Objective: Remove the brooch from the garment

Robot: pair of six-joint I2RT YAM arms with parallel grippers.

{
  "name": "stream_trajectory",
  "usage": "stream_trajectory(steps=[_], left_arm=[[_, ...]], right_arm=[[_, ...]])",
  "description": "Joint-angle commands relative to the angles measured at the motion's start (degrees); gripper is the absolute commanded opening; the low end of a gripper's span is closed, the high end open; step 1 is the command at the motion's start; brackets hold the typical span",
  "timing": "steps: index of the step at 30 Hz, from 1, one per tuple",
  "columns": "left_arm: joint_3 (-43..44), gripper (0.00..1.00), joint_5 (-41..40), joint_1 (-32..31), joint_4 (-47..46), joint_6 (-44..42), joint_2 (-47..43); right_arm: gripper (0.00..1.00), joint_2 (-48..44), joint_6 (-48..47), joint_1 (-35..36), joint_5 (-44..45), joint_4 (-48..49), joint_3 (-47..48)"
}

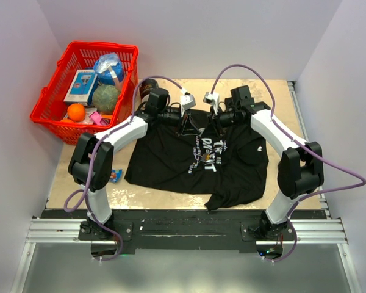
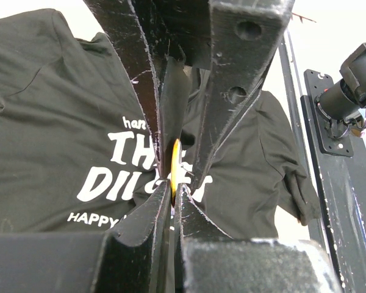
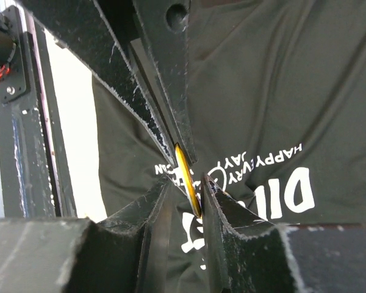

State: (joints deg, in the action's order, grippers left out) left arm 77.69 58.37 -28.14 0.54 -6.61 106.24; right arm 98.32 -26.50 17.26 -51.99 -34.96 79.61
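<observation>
Spread between the 2 arms lies the soft black short-sleeved T-shirt (image 1: 171, 162), with white printed lettering (image 1: 208, 155) on its chest. Above the shirt, the left gripper (image 1: 187, 122) is pinched tight on a thin yellow disc brooch (image 2: 175, 168). The brooch shows edge-on, its long edge running along the fingers, with the cloth lying below it. The right gripper (image 1: 221, 117), just beside the left, stands narrow around a yellow edge too; whether it grips, I cannot tell.
</observation>
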Motion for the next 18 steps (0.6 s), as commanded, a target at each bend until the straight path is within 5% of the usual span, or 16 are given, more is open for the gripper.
stream_trajectory(steps=[1, 18], left_arm=[[1.50, 0.00, 1.66, 0.10, -1.77, -0.07, 0.20], [2.20, 0.00, 2.10, 0.10, -0.80, -1.65, 0.29]], right_arm=[[0.28, -0.33, 3.73, 0.15, -0.48, 3.14, 2.04], [0.24, 2.14, 6.72, 0.06, 3.21, 5.25, 2.91]])
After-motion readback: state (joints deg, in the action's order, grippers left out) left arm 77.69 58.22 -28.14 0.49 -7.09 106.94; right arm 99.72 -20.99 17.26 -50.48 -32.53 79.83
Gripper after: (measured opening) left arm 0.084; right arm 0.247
